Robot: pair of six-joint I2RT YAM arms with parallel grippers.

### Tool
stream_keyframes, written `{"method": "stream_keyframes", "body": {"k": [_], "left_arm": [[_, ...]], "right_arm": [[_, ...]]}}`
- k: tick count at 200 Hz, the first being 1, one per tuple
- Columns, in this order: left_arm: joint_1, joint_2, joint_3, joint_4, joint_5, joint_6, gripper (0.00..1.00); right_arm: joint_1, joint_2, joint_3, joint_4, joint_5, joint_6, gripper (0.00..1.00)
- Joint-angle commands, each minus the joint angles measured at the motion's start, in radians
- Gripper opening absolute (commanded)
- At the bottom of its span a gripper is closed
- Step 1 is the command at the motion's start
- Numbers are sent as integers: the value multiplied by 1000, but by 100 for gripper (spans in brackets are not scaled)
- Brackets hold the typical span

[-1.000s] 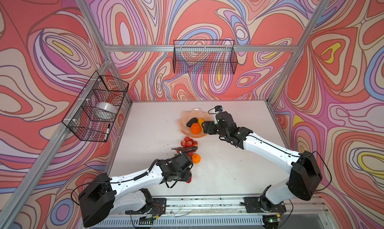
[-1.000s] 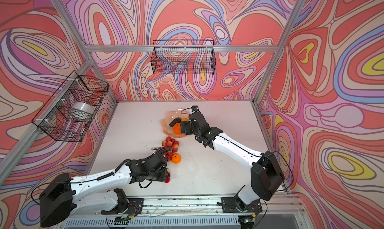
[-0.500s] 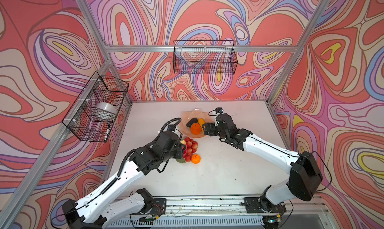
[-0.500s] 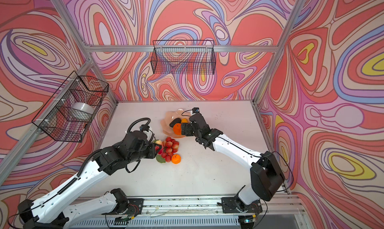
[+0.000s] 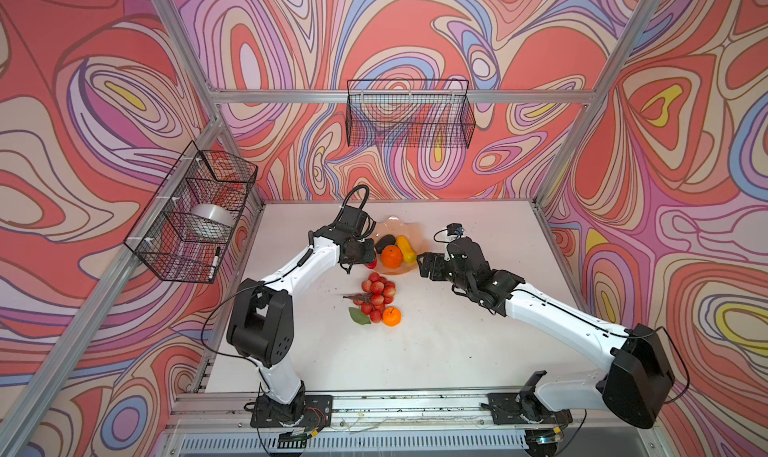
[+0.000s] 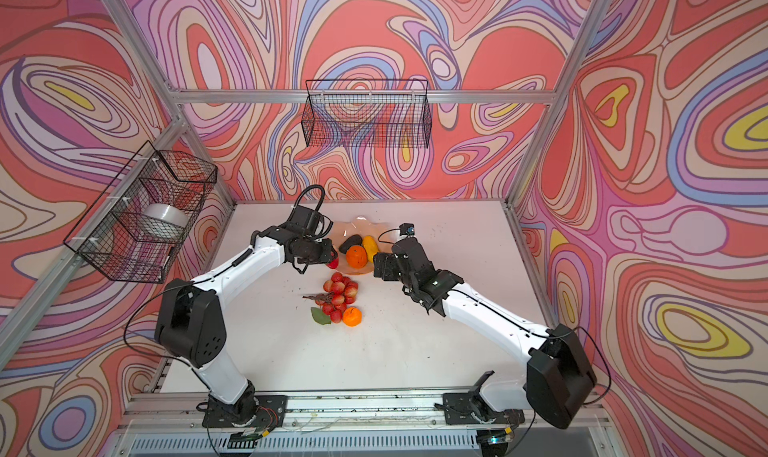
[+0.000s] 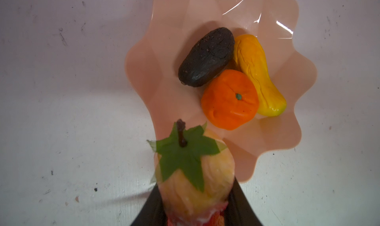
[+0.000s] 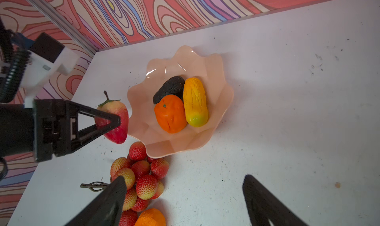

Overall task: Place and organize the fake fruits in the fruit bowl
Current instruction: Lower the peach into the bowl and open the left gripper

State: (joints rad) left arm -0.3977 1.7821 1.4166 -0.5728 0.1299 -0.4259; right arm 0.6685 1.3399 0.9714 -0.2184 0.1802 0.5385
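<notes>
The left gripper [image 8: 115, 121] is clamped on a red-and-yellow fruit [image 8: 118, 135], whose green leafy cap and stem stick out past the fingertips. Just ahead of this gripper sits the bowl [image 8: 218, 71], and the held fruit hangs at its scalloped rim, on the side nearest the gripper. Inside the bowl, farther ahead of the gripper, an avocado [image 7: 206, 57], an orange [image 7: 230, 99] and a long yellow fruit [image 7: 257, 73] lie pressed together. Between the two grippers, on the white tabletop [image 5: 457, 351], a bunch of red berries [image 5: 378, 293] lies just beside the bowl's near rim, with a second orange [image 5: 391, 315] touching the bunch's end far from the bowl. The right gripper [image 8: 184, 179] stands wide apart and holds nothing. It faces the bowl from the side opposite the left gripper, with the bunch just beside one of its fingers [image 8: 111, 200].
</notes>
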Motion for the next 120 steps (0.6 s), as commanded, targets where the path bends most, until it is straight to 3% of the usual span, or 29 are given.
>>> {"method": "stream_keyframes", "body": {"k": [1,48,120], "left_arm": [[-1,56,49,29,17,-9,23],[0,185,155,-36,-7,-36,25],[4,176,157,-28,35,-75,62]], "right_arm": [[-6,-6,-20,-5,10,18,93],[-6,29,-29,-2,-29,41,92],[-4,73,-57,-1,-134,60,90]]}}
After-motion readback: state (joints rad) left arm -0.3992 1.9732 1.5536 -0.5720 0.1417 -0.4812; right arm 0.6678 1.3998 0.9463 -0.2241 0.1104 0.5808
